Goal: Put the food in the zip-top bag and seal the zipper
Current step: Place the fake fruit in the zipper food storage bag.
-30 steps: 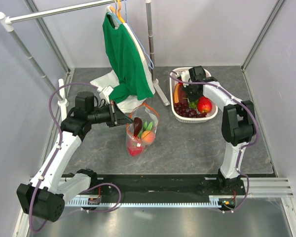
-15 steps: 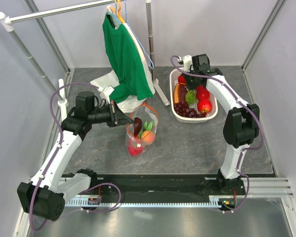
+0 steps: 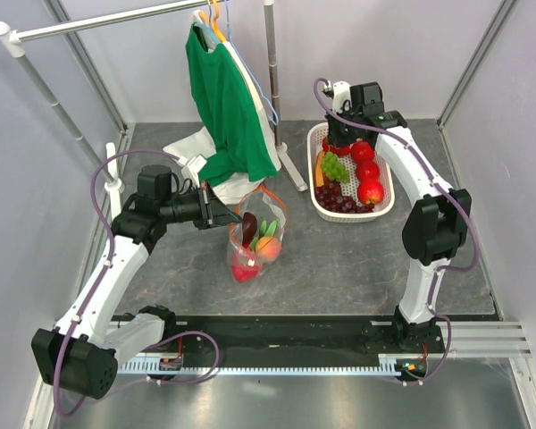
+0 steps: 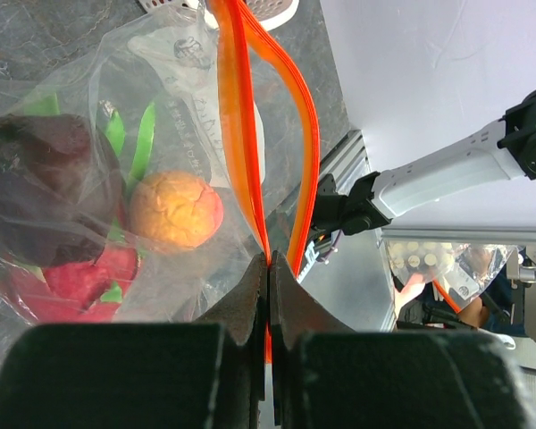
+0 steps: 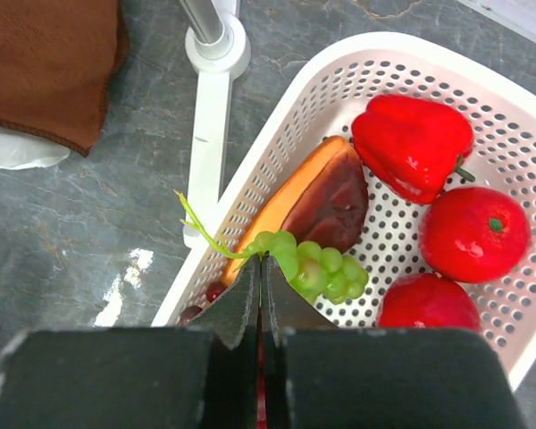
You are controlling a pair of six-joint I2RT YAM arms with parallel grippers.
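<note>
The clear zip-top bag (image 3: 257, 234) hangs open mid-table, holding a pink dragon fruit (image 4: 67, 281), an orange round fruit (image 4: 175, 208) and a dark fruit (image 4: 45, 170). My left gripper (image 3: 216, 214) is shut on the bag's orange-red zipper strip (image 4: 237, 116) at its near end. My right gripper (image 3: 338, 154) is shut on the stem of the green grape bunch (image 5: 317, 266) and holds it above the white basket (image 5: 277, 161). The bunch also shows in the top view (image 3: 335, 167).
The basket (image 3: 386, 204) at the back right holds red round fruits (image 3: 370, 191), a red pepper (image 5: 413, 143), dark grapes (image 3: 337, 198) and an orange-brown piece (image 5: 317, 201). A green shirt (image 3: 225, 107) hangs from a rack; its white foot (image 5: 210, 116) lies beside the basket.
My right gripper has risen from the basket with the green grape bunch and moved toward the basket's back left. The left arm and the bag have not moved.
</note>
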